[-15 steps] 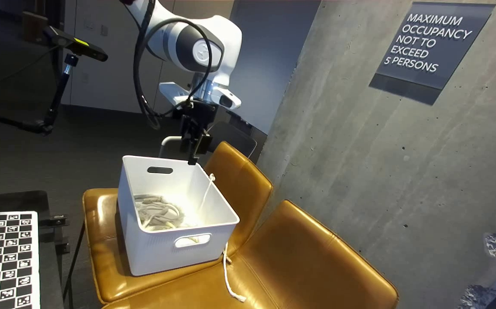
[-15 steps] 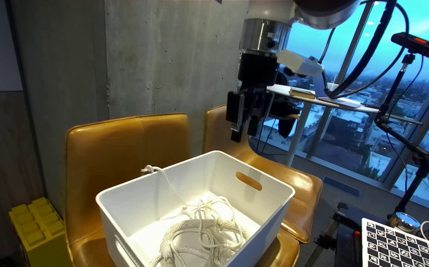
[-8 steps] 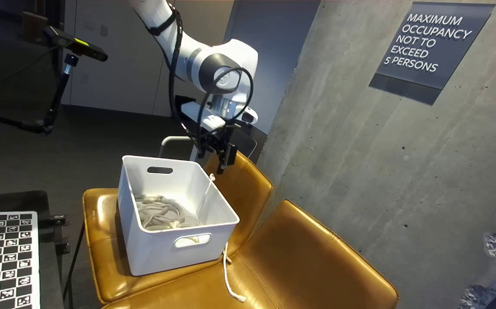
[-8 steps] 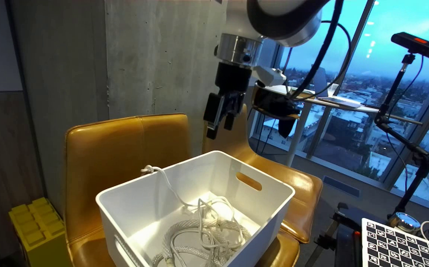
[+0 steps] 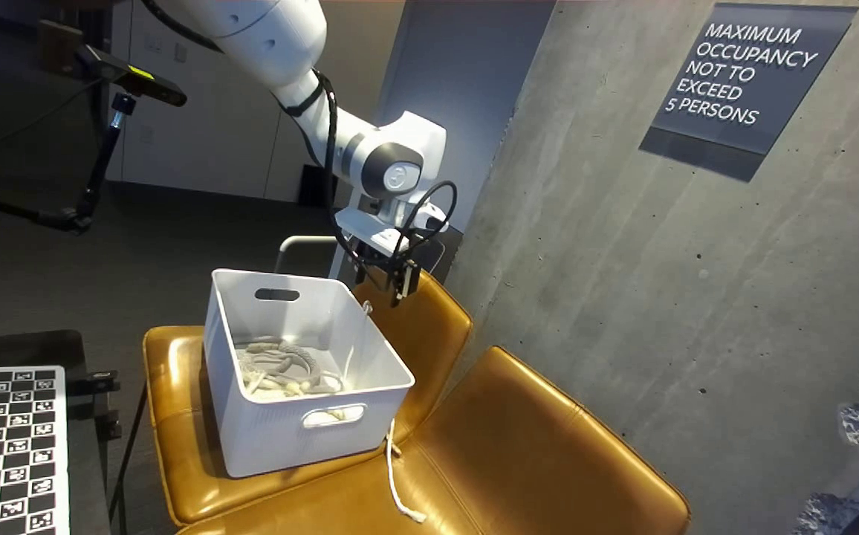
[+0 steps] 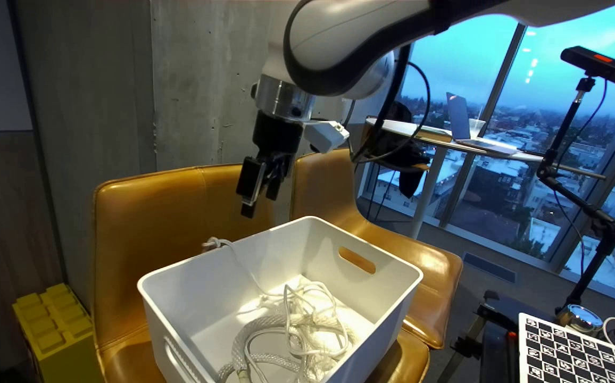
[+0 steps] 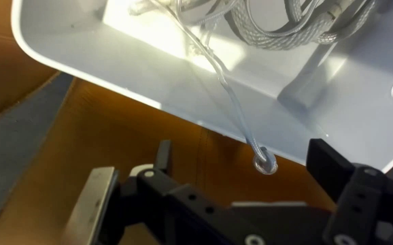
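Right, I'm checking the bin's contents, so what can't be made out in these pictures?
Coiled rope: cut off by the wrist view's top edge; partly hidden by the near wall of the bin in an exterior view.
Outer cord: upper end hidden behind the bin there.
Knot: how it's tied, too blurred in the wrist view.
Gripper: body cut off by that view's bottom edge.

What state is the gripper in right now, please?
Gripper: open, holding nothing; in the wrist view, the cord's knot shows between its spread fingers.
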Controlling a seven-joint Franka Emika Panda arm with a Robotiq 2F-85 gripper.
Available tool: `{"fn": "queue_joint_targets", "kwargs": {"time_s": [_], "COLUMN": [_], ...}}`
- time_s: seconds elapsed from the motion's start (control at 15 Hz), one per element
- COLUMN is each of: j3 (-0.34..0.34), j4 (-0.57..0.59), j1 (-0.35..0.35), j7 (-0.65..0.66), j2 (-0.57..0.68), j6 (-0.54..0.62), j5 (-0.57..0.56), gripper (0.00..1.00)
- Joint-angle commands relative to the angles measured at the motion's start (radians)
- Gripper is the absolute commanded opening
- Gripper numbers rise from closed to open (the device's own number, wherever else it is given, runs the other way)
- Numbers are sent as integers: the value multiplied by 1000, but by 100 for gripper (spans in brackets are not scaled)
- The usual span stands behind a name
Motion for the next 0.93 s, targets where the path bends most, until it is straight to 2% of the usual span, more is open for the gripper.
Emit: {"fn": "queue_joint_targets", "kwargs": {"time_s": [0.0, 0.33, 0.73, 0.8, 0.87], "j3": [14, 21, 21, 21, 20], "j4": [136, 186, 216, 217, 214], "j1": [15, 35, 41, 41, 41], "j7": [-26, -31, -26, -25, -23], "j2": [110, 179, 219, 223, 224], "j6": [57, 132, 150, 151, 153], "j5": [-21, -18, -14, -14, -14], "gripper": [100, 100, 100, 97, 73]}}
